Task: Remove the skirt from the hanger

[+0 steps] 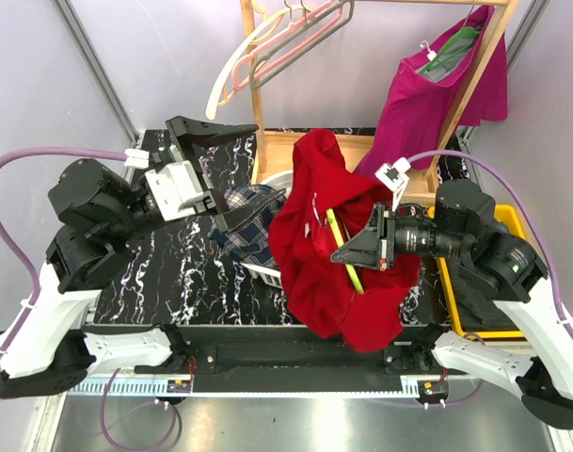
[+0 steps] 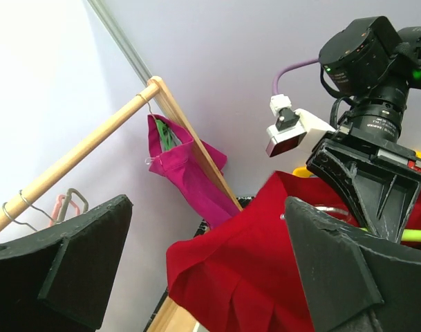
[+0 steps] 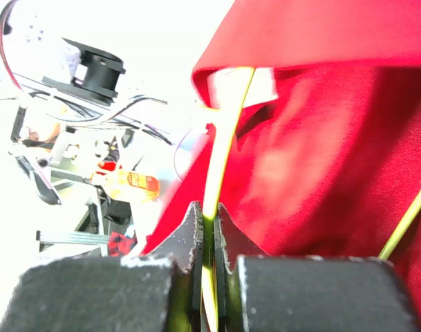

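Booth: What can't you see right now?

Me: Plenty! The hanger (image 3: pixel 225 131) is mostly buried. Only a thin yellow-green wire pokes out of the skirt (image 1: pixel 338 273), and its hook shows against the red cloth. From my right wrist, the left half of the view is washed out white, with just arm parts and cables. From above, my right fingertips sink into red cloth.

Booth: And your grips?

Me: The right gripper (image 3: pixel 209 225) is clamped on that wire, jaws pinched tight. The left gripper (image 1: pixel 253 174) is spread wide and holds nothing, just left of the skirt.

Booth: Where is the skirt?

Me: It is draped over the hanger between my arms, above the basket (image 1: pixel 264 273), which it half covers. A plaid cloth (image 1: pixel 246 215) peeks out of the basket. The hem falls past the table's near edge; whether it rests on anything, I cannot tell.

Booth: And the surroundings?

Me: A black marbled table (image 1: pixel 164 273), a wooden rack (image 1: pixel 284 149) at the back with bare hangers (image 1: pixel 286 38) and a magenta garment (image 1: pixel 437 94), a yellow bin (image 1: pixel 514 221) far right, and pale grey walls (image 1: pixel 154 56).
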You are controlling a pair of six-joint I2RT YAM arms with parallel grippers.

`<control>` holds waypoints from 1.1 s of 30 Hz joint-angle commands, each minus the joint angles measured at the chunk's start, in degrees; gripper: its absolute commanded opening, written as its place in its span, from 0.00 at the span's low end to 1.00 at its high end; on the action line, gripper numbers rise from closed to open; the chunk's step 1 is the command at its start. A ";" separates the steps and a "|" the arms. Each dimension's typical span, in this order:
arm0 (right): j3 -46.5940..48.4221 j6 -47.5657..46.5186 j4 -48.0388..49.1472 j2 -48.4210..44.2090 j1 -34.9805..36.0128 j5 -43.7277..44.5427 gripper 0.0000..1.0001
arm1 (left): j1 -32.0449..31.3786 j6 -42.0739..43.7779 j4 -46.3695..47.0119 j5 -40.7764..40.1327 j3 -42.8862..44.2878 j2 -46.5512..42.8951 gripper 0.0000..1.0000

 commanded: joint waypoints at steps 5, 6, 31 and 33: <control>4.68 -4.58 3.12 1.41 0.43 -0.09 0.00 | 0.25 1.11 6.99 -0.14 -3.59 2.05 0.99; 4.59 -4.31 3.56 1.15 0.43 -0.18 0.00 | 0.16 0.93 7.08 -0.05 -3.76 2.48 0.99; 6.79 3.16 9.72 -1.67 0.43 -11.69 0.00 | 0.25 14.81 6.99 -5.32 -15.55 -2.25 0.99; 6.18 3.60 9.10 -2.11 0.43 -12.13 0.00 | 0.34 14.82 6.29 -5.85 -13.62 -2.35 0.99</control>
